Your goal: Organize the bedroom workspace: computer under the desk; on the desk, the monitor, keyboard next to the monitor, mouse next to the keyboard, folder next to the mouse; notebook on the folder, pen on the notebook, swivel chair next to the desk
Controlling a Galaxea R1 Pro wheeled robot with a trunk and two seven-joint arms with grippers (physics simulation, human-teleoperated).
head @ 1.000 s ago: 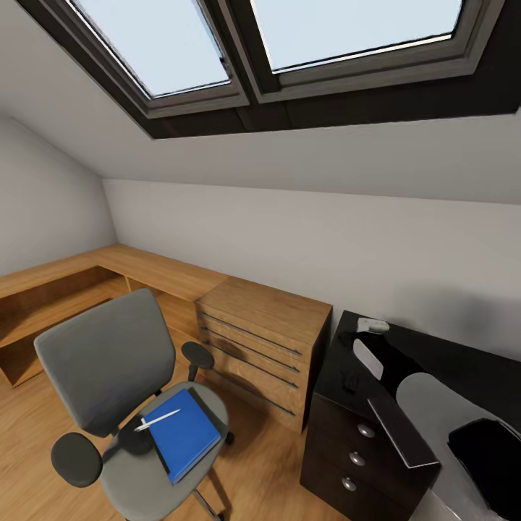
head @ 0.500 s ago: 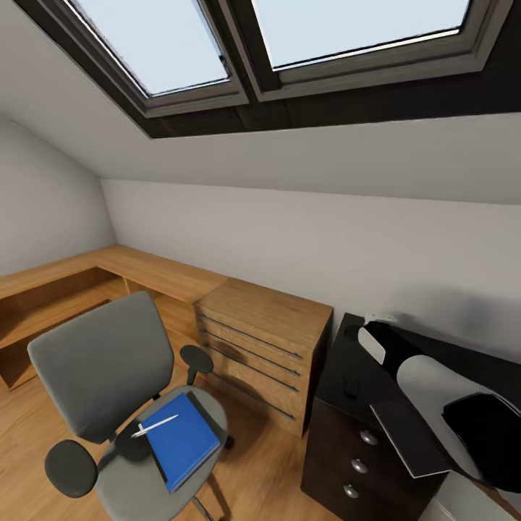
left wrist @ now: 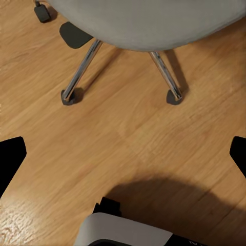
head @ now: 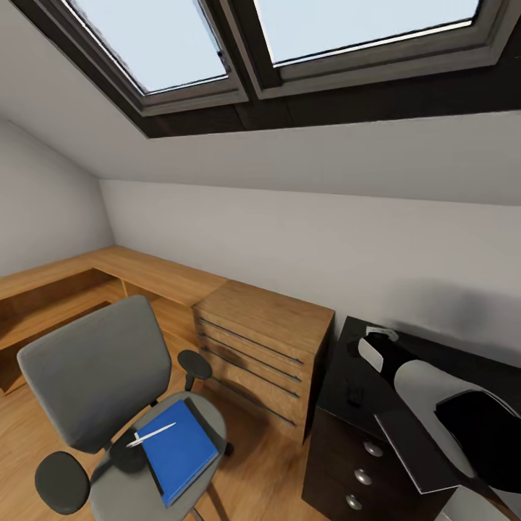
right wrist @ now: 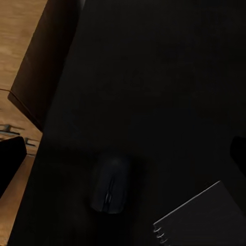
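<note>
Attic bedroom: right arm (head: 441,394) over desk (head: 340,376) with mouse (right wrist: 110,184) and notebook (right wrist: 197,218); folder (head: 177,449), pen (head: 150,435) on chair (head: 94,376); both claws open.

The right arm (head: 441,394) reaches forward at the head view's lower right, a pale grey rounded segment running to a black-and-white wrist part with a glossy black housing nearer the camera; it hangs above the worktop (head: 340,376); in the right wrist view the right pincer's (right wrist: 123,159) two dark fingertips (right wrist: 10,159) sit at opposite edges, set wide apart with nothing between; the left pincer's (left wrist: 123,154) black fingertips (left wrist: 10,159) are likewise spread, over the floor (left wrist: 123,138), a white body part below.
</note>
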